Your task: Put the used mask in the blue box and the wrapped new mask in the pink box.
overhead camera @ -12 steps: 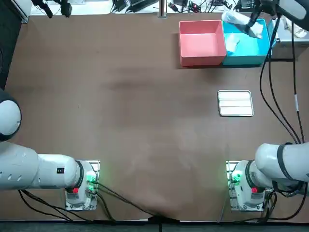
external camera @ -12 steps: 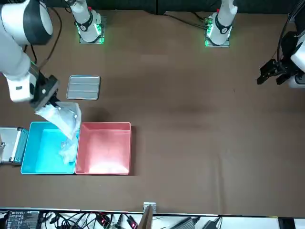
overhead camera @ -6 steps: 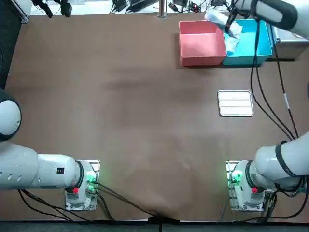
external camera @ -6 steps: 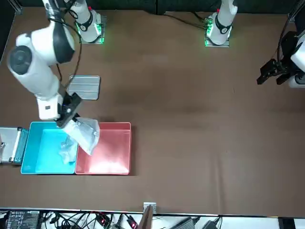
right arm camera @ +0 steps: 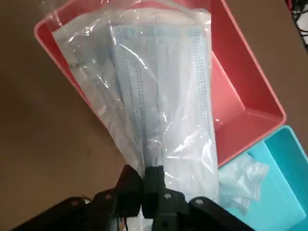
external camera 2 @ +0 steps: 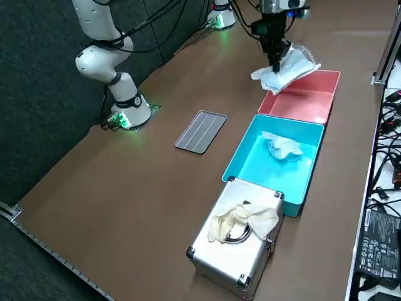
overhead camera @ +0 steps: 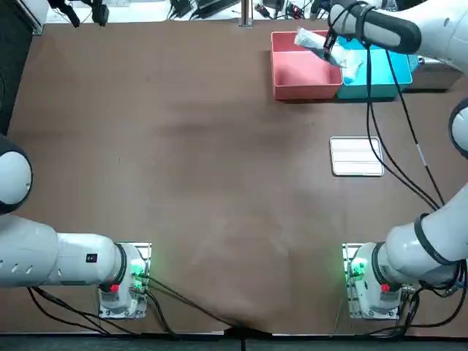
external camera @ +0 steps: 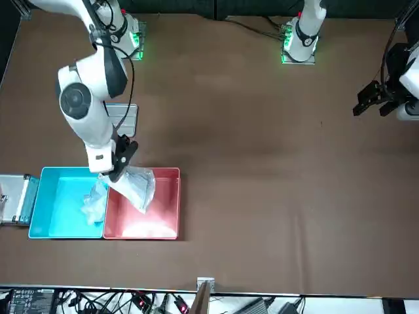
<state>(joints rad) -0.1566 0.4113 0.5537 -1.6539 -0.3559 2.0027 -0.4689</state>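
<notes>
While the right tool (right arm camera: 143, 174) hangs over the shared wall of the two boxes, its fingers are pinched tight on one end of the wrapped new mask (external camera: 136, 188), which is held in the air above the pink box (overhead camera: 306, 92). Touching that box wall to wall, the blue box (external camera 2: 250, 164) contains the crumpled used mask (external camera 2: 281, 147). A ribbed grey tray (overhead camera: 356, 156) lies apart on the bench (overhead camera: 183, 183).
</notes>
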